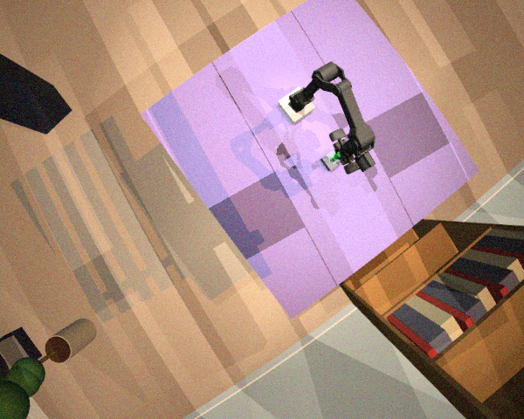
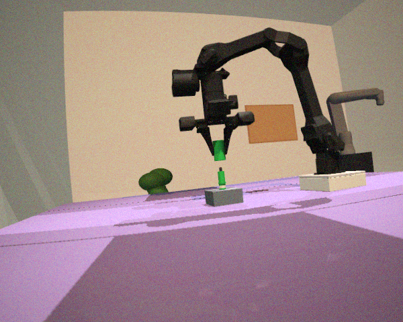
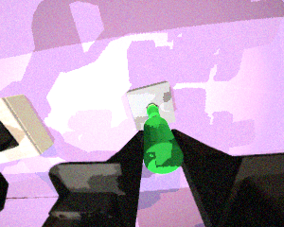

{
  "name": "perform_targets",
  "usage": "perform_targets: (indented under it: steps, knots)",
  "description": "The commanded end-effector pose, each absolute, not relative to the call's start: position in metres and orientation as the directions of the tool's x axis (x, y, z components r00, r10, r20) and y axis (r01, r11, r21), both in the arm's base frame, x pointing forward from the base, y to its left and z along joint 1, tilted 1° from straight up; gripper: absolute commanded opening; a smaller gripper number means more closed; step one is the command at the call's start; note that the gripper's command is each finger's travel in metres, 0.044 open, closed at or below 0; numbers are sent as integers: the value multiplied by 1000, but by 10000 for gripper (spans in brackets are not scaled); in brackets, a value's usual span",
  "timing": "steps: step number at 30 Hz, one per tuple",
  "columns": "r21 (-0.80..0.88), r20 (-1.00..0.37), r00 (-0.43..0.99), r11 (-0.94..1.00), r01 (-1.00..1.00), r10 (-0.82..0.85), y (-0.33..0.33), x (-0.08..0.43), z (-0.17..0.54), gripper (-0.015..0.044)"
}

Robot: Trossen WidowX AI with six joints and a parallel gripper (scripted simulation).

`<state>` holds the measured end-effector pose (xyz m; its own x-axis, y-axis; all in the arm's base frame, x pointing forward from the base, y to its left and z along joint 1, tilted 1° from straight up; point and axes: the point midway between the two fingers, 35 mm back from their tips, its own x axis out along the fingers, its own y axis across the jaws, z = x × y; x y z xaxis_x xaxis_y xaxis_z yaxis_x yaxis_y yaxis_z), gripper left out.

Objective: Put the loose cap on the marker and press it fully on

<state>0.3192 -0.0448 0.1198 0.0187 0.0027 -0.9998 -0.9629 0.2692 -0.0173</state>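
Observation:
My gripper (image 2: 219, 150) (image 3: 157, 133) is shut on the green cap (image 2: 219, 150) (image 3: 164, 157) and holds it upright in the air. The marker (image 2: 221, 178) stands upright in the grey holder block (image 2: 224, 196) (image 3: 141, 101), its dark tip pointing up, with a gap between the tip and the cap above it. In the wrist view the cap lines up with the marker's green upper part (image 3: 152, 110) and hides some of it. In the top view the holder block (image 1: 329, 163) shows beside the gripper, and the arm hides most of the marker and cap.
The arm's cream base block (image 1: 294, 118) (image 2: 314, 182) (image 3: 32, 124) stands on the purple table (image 1: 352, 234) (image 2: 195, 270), off to one side of the holder. A bookcase (image 1: 470, 374) with several books stands beyond the table's edge. A plant (image 2: 156, 180) shows in the background.

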Motion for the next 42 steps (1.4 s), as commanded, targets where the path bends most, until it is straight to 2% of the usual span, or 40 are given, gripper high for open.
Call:
perform_targets:
  steps: [1,42]
  knots:
    - [-17,-1000,19,273,-962,3,-44,321,118,0]
    - [-17,-1000,18,273,-962,3,-44,322,63,0]
